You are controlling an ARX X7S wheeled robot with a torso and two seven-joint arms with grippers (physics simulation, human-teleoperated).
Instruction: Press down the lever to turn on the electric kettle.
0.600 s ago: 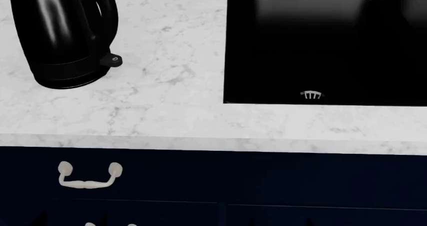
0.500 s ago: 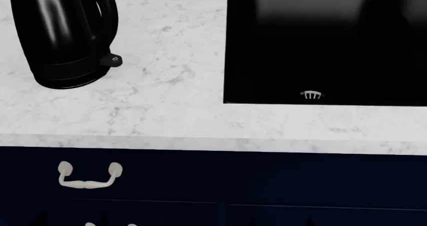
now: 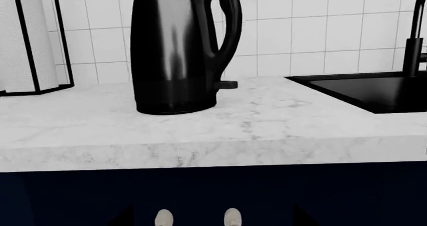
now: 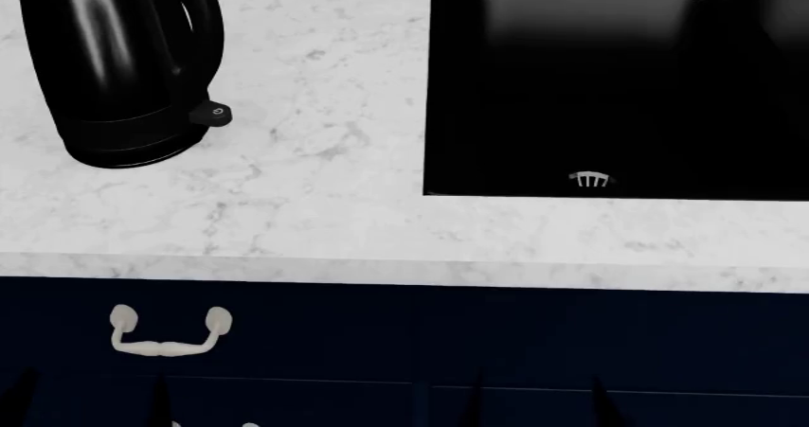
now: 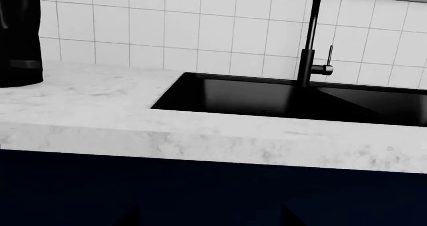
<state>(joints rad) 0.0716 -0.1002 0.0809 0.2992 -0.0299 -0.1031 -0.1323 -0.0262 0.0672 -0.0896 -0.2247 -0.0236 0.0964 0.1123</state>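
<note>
The electric kettle (image 4: pixel 120 67) is a tall glossy black jug standing on the white marble counter at the far left. It also shows in the left wrist view (image 3: pixel 173 50) and at the edge of the right wrist view (image 5: pixel 17 35). The lever (image 4: pixel 212 114) is a small black tab with a white symbol. It juts from the kettle's base under the loop handle, and shows in the left wrist view too (image 3: pixel 227 84). My left gripper (image 4: pixel 91 410) and right gripper (image 4: pixel 533 410) are low in front of the dark blue cabinet, below the counter. Both are open, empty and far from the lever.
A black sink (image 4: pixel 456 86) is set in the counter to the right, with a black faucet (image 5: pixel 308 35) behind it. A paper towel holder (image 3: pixel 27 40) stands left of the kettle. A white drawer handle (image 4: pixel 165 337) sits on the cabinet front below the kettle.
The dark fingertips of both grippers have risen a little into the bottom edge of the head view. Kettle and lever have not moved.
</note>
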